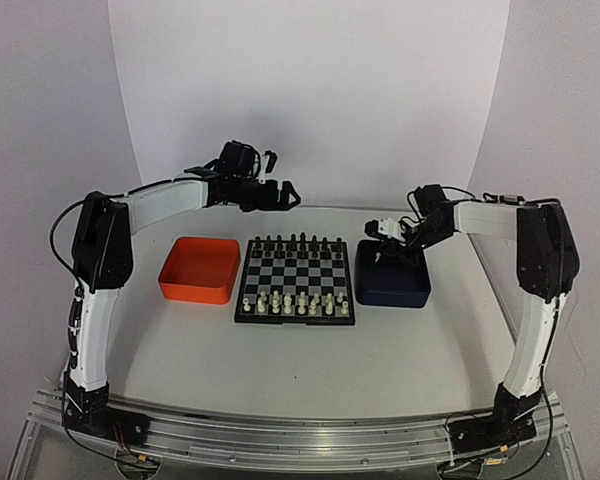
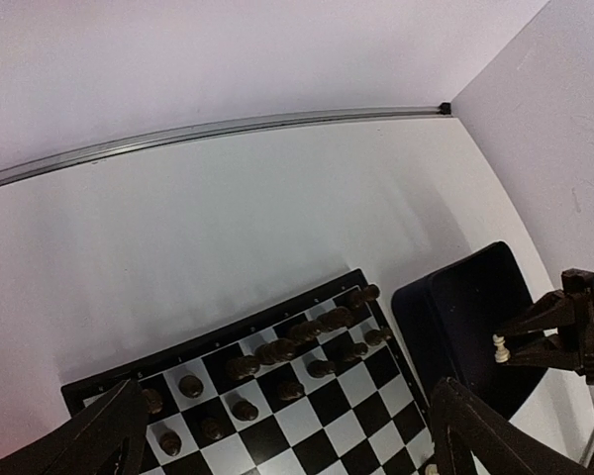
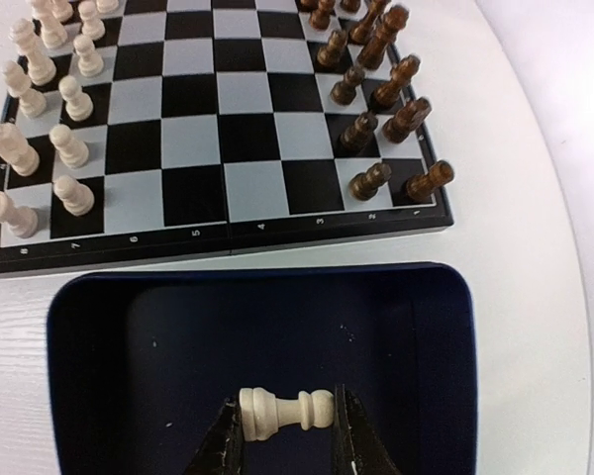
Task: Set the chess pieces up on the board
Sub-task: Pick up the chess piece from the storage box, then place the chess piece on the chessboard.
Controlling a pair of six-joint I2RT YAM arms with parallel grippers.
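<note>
While the white chess pieces (image 1: 295, 302) stand in two rows along the lower edge of the board (image 1: 296, 272) in the top view, one further white pawn (image 3: 267, 411) is off it. It lies sideways in the right jaws, which are closed most of the way and pinch it end to end, base against one finger (image 3: 223, 445) and head against the other. That pawn hangs over the inside of one dark blue tray (image 1: 390, 293), just right of the board; whether it touches the tray floor I cannot tell.

In the right wrist view at least ten white pieces can be counted at the upper left before the frame cuts the rows off, and at least ten dark pieces (image 1: 295, 243) at the upper right. In the top view they are too small for an exact count. The dark ones stand in two rows along the board's upper edge.

One orange tray (image 1: 195, 290) sits just left of the board. Board and both trays rest on the white desk (image 1: 300, 380).

The left jaws, on the left arm (image 1: 160, 200), hang spread wide and hold nothing, above the desk past the board's upper edge. The right arm (image 1: 535, 260) reaches in from the right.
</note>
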